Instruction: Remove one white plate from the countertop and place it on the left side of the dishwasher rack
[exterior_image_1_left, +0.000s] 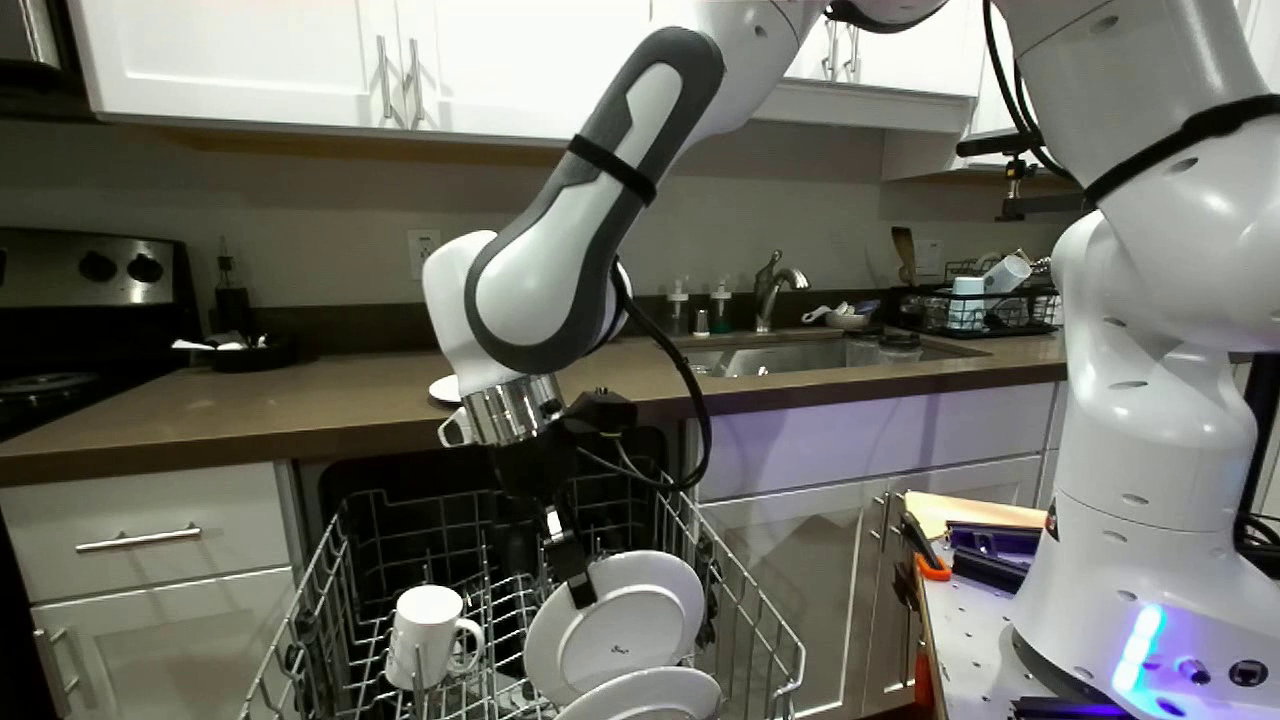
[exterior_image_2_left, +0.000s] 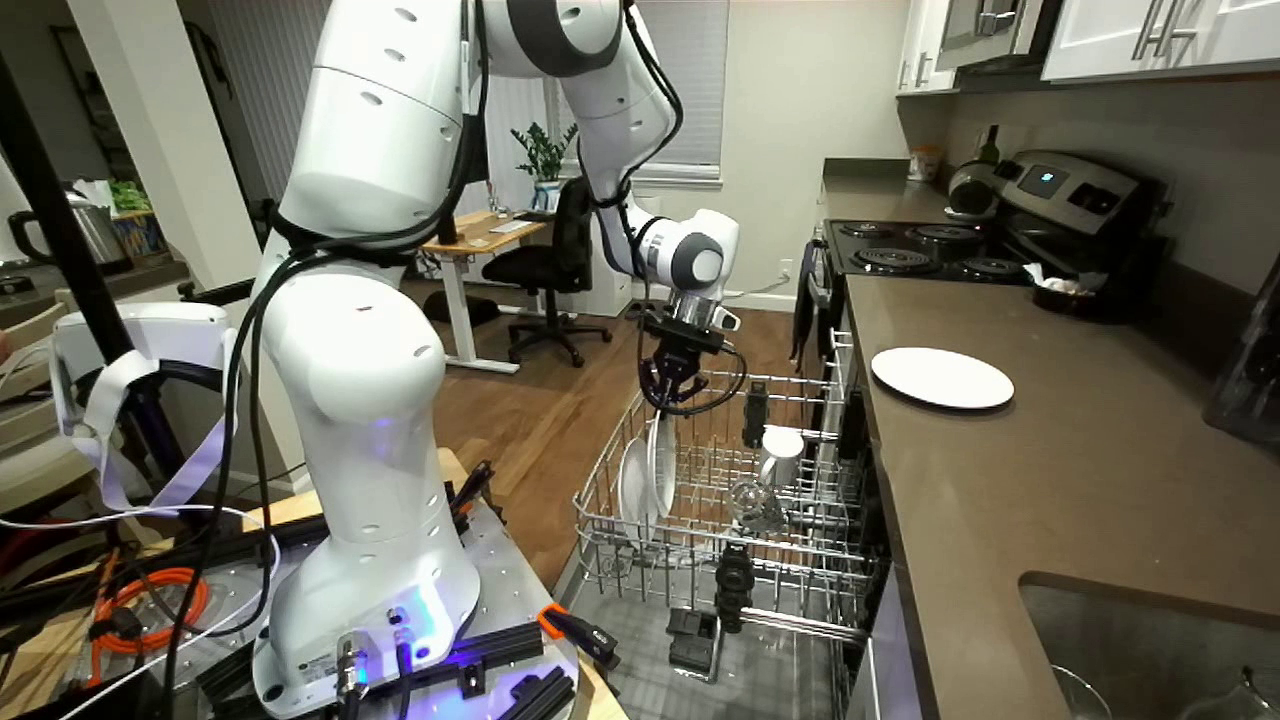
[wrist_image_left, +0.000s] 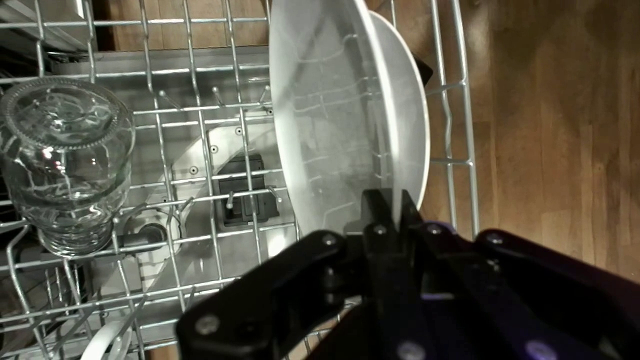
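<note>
Jaws clamped the white plate (exterior_image_1_left: 612, 632), so firm seating before release (without nudging the near plate (exterior_image_1_left: 652, 692)) seemed wise.

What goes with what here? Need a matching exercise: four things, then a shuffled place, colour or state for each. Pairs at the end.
Column one
1. Gripper
2. Countertop
3. Mug
4. Jar-like vessel

Column two
A. White, in the dishwasher rack
B. Shut on the rim of a roughly upright plate
C. Clear, in the dishwasher rack
D. Brown, bearing a flat-lying plate

Pairs: 1-B; 2-D; 3-A; 4-C
</note>
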